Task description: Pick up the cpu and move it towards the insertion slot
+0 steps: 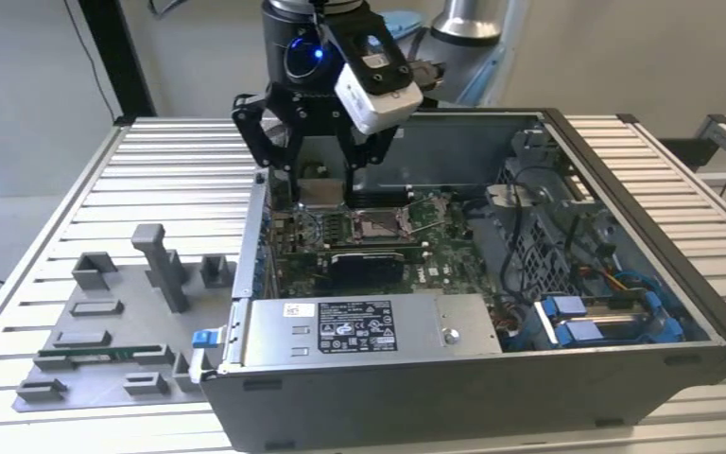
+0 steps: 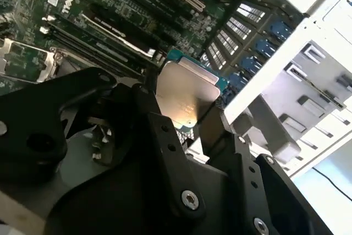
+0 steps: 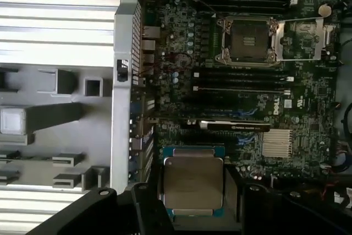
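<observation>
We see the gripper (image 1: 321, 189) clamped on the cpu (image 1: 322, 192), fingers (image 3: 147, 202) pressed vs its opposite edges, chip held in the air over the open pc case (image 1: 615, 359). In both wrist views the cpu hangs above the motherboard (image 3: 181, 53), and the insertion slot (image 1: 376, 223) sits near but apart from it, frame open w/ nothing in it

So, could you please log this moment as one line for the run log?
gripper: shut on flat square silver-topped cpu | cpu: lifted above motherboard, inside open computer case | silver-framed square insertion slot: open, unfilled
</observation>
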Action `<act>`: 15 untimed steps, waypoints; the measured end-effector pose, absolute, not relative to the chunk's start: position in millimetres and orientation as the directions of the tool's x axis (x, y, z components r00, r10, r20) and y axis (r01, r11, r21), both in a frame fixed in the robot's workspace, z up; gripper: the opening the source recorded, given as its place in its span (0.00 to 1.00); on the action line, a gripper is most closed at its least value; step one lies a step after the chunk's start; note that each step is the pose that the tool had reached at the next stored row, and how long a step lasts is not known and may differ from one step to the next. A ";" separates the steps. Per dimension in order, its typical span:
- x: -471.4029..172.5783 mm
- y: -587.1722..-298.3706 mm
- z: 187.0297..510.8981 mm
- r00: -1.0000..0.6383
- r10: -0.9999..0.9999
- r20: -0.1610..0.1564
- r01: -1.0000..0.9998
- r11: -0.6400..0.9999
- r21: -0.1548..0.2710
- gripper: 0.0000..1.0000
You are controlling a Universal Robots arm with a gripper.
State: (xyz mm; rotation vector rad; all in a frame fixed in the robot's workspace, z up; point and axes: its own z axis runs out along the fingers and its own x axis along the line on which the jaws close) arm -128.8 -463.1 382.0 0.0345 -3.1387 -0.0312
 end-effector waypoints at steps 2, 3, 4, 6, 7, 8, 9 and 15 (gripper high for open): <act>-119.7 -463.1 381.8 -1.000 -0.022 0.002 -0.022 1.000 0.020 0.00; -115.2 -463.1 381.8 -1.000 -0.022 0.002 -0.022 1.000 0.020 0.00; -110.7 -463.1 381.8 -1.000 -0.022 0.002 -0.022 1.000 0.020 0.00; -101.7 -463.1 381.7 -1.000 -0.022 0.002 -0.022 1.000 0.020 0.00; -97.2 -463.1 381.6 -1.000 -0.022 0.002 -0.022 1.000 0.020 0.00; -92.4 -463.1 381.5 -1.000 -0.022 0.002 -0.022 1.000 0.020 0.00; -88.0 -463.1 381.5 -1.000 -0.022 0.002 -0.022 1.000 0.020 0.00; -60.6 -463.1 381.2 -1.000 -0.022 0.002 -0.022 1.000 0.020 0.00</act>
